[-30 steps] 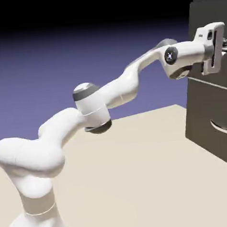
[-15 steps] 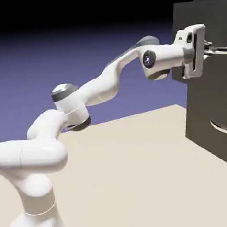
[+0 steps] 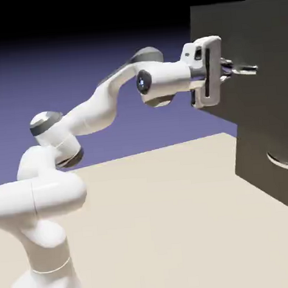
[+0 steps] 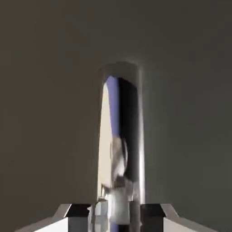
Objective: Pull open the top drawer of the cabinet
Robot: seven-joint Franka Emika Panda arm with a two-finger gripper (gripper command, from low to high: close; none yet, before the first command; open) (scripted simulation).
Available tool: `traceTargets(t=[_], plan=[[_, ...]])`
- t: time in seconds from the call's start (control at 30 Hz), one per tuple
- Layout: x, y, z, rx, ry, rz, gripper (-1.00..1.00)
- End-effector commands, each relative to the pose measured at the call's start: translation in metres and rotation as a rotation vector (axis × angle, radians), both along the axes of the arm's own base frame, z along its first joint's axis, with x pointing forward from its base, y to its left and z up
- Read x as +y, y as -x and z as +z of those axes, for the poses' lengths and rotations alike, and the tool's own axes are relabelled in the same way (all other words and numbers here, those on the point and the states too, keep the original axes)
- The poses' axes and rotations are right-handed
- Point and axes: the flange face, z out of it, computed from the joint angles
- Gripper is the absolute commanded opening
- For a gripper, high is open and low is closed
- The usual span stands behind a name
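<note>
Top drawer (image 3: pixel 248 37) stands pulled out, contents apparently hidden.

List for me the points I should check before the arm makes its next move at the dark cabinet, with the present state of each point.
1. Dark grey-brown top drawer front pulled out: ok, it stands well forward of the lower drawer front.
2. Thin curved silver bar handle lined up with the two-finger gripper: ok, in the hand view it runs between the two grey fingertips.
3. Jaws let go of the handle: cannot tell, the tips sit close on both sides of it.
4. Lower drawer's silver handle untouched: ok, the hand is well above it.
</note>
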Motion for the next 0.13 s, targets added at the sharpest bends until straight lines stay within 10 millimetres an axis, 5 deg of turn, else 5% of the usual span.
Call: traceTargets(t=[0.0,0.1], plan=[[0.000,0.012,0.000,0.000,0.000,0.000,1.00],[-0.001,0.038,0.000,0.000,-0.001,0.000,1.00]])
